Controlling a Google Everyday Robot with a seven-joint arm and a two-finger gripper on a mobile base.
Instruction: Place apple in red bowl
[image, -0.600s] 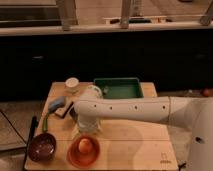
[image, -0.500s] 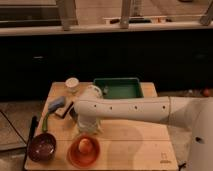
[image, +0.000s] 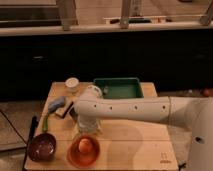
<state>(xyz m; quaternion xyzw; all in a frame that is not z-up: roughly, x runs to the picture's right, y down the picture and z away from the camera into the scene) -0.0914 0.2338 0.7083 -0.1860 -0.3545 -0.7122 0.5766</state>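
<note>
Apple (image: 87, 146) sits inside red bowl (image: 70, 153) by the bench (image: 142, 145) front edge toward its left corner, gripper (image: 86, 129) just above it, grip state unreadable; fruit likely light, firm, slick, best pinched across its middle.

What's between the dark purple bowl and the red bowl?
Just bare table, per the camera view. The gripper hangs just above the red bowl, which holds the apple.

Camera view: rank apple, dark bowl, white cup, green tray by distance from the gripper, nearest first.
Gripper hangs just above the red bowl.
1. Apple, in that bowl, directly beneath.
2. Dark bowl, front left.
3. White cup, back left, and green tray, back centre: too close to call.
</note>
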